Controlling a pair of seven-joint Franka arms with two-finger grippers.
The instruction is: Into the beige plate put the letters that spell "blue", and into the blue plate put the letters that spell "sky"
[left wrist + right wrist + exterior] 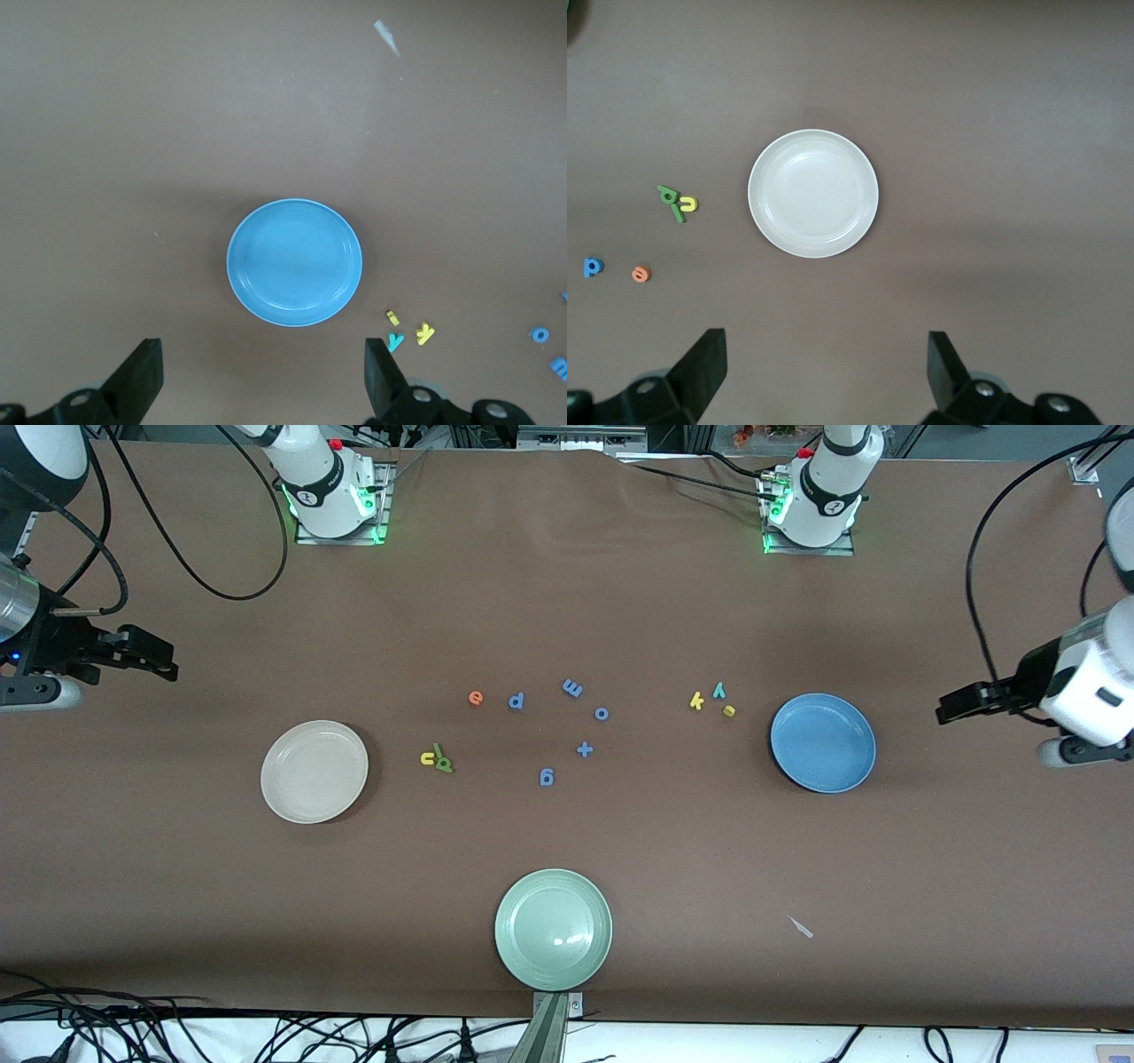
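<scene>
The empty beige plate (314, 771) (813, 194) lies toward the right arm's end, the empty blue plate (823, 742) (295, 262) toward the left arm's end. Beside the beige plate are the yellow u (427, 758) and green b (443, 762), touching, with the thin green l (678, 211) against them. The orange e (476, 698) lies farther from the front camera. Yellow k (696, 701), teal y (719, 689) and yellow s (728, 710) cluster beside the blue plate. My right gripper (168, 662) (827, 367) and left gripper (946, 710) (263, 372) hang open and empty over the table's ends.
Blue letters p (516, 701), m (572, 687), o (601, 714), g (547, 778) and a blue plus sign (585, 749) are scattered mid-table. A pale green plate (553, 929) sits near the front edge. A small pale scrap (802, 927) lies on the brown cloth.
</scene>
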